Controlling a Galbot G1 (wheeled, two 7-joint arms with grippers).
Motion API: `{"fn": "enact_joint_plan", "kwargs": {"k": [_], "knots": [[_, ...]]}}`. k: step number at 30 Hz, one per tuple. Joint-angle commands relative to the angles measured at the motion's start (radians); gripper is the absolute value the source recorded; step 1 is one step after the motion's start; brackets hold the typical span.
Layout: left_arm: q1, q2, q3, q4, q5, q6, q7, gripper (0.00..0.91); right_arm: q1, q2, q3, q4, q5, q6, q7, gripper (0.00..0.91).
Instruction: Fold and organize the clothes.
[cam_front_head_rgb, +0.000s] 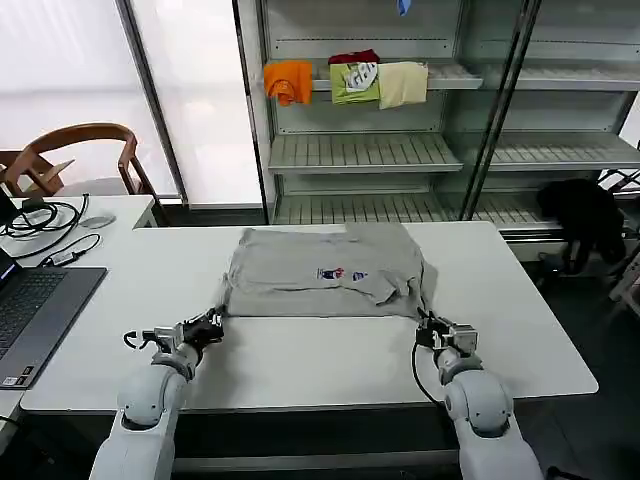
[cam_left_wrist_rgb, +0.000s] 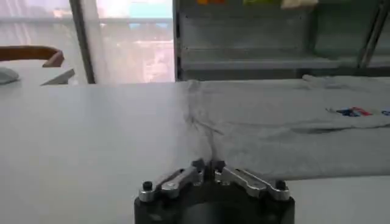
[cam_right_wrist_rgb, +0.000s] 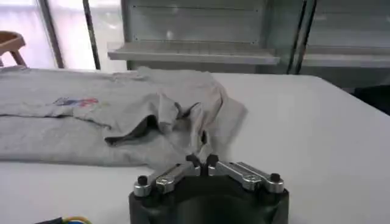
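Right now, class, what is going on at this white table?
A two-armed robot is folding a light grey shirt with a small multicolour chest print, spread on the white table. The left gripper has its jaws shut on the shirt's near left corner, and the right gripper has its jaws shut on the near right corner. The right side of the shirt is bunched. A laptop sits at the table's left end.

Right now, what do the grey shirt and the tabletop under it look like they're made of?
Grey shirt: soft knit fabric, probably cotton jersey; matte, heathered, it creases and slumps in loose folds, with a small printed chest logo. Tabletop: hard, smooth white panel, likely laminate or painted board; flat, with a faint sheen. The left hand and right hand each pinch the shirt's near edge.
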Motion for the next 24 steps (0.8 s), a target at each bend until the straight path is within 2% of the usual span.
{"fn": "enact_joint_plan", "kwargs": {"k": [1,7,11,15,24], "knots": [[0.072,0.004,-0.021,-0.094,0.011,0.001,0.017,0.0,-0.075,-0.008,0.0,0.096,0.035,-0.002,0.007,0.0],[0.267,0.023,-0.099,-0.3,-0.065,0.006,0.039,0.0,-0.236,-0.025,0.004,0.259,0.085,-0.001,0.02,0.0],[0.444,0.036,-0.166,-0.4,-0.138,-0.024,0.028,0.0,-0.326,-0.035,0.004,0.322,0.08,-0.001,0.014,0.0],[0.58,0.014,-0.195,-0.489,-0.182,-0.054,-0.007,0.0,-0.391,-0.05,-0.009,0.358,0.069,0.0,0.014,0.0],[0.665,-0.036,-0.249,-0.53,-0.212,-0.089,-0.082,0.0,-0.466,-0.052,0.009,0.37,0.037,0.001,0.001,0.0]]}}
